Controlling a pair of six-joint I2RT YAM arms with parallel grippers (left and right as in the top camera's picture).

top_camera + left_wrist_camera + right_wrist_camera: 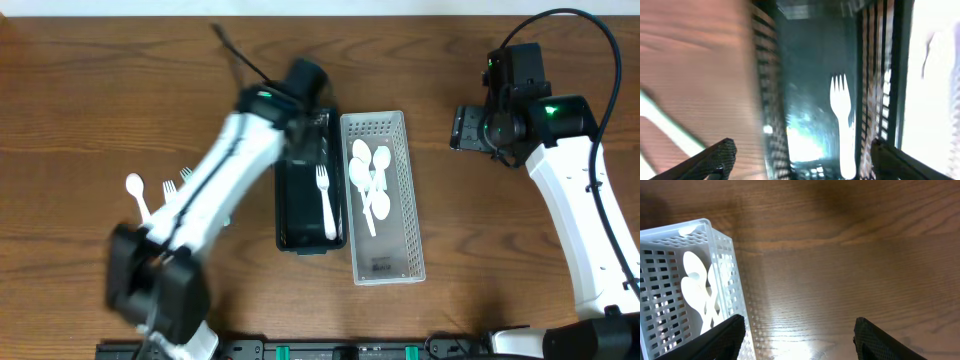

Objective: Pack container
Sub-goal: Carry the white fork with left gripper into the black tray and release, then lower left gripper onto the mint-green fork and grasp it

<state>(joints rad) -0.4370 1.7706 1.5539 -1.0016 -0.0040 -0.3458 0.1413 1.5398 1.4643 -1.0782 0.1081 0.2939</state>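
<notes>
A black mesh basket stands in the middle of the table with one white plastic fork lying inside it. Right beside it is a white mesh basket holding several white spoons. My left gripper hovers over the black basket's far end. In the left wrist view, the left gripper is open and empty, with the fork lying free on the basket floor below. My right gripper is open over bare wood, to the right of the white basket.
Loose white cutlery lies on the table left of the black basket: a spoon and two forks, partly hidden by my left arm. A white handle shows on the wood in the left wrist view.
</notes>
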